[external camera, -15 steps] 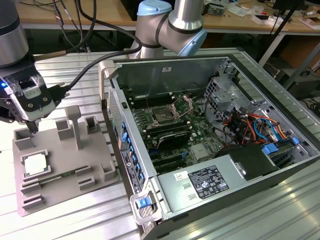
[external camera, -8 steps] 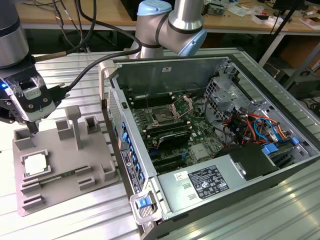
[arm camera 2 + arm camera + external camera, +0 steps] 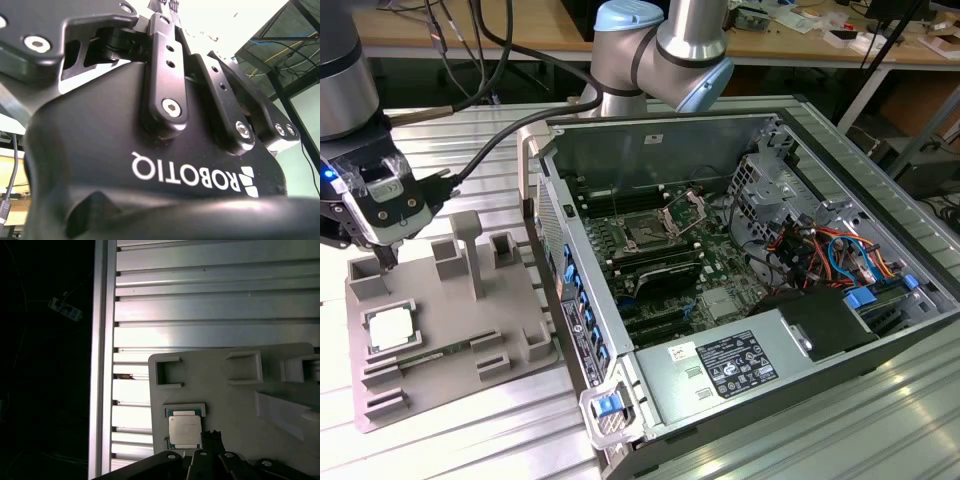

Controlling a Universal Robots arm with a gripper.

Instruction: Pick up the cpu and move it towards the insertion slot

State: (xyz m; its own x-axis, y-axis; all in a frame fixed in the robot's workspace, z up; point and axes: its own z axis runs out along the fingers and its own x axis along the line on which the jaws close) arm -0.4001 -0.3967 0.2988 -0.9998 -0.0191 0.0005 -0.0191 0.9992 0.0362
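Grey plastic, matte and moulded into raised blocks and shallow pockets, forms the tray point(image 3: 450, 345) at the front of the exterior view's left, on a ribbed aluminium worktop point(image 3: 470, 440); in one square pocket lies the cpu point(image 3: 388, 328), a flat chip with a dull silvery lid and a thin rim, not yet lifted; just beside it, over the tray, hangs the black gripper point(image 3: 387, 262), its fingers point(image 3: 212, 436) seemingly drawn together to a narrow point with nothing held, and apparently clear of the chip; so the pick-up looks undone and the whole carry remains; further off, on the exterior view's right, stands the open computer case point(image 3: 650, 150), thin grey sheet metal with a perforated drive cage; on its green motherboard point(image 3: 720, 270) sits the insertion slot point(image 3: 645, 232), a shiny steel frame round a dark centre, well apart from the tray, its hinged bracket point(image 3: 685, 210) seemingly tilted up; red, orange and blue cables point(image 3: 820, 250) tangle nearby; behind rises the arm's smooth silver joint point(image 3: 670, 50) with pale blue caps; farthest, a wooden bench point(image 3: 520, 30).
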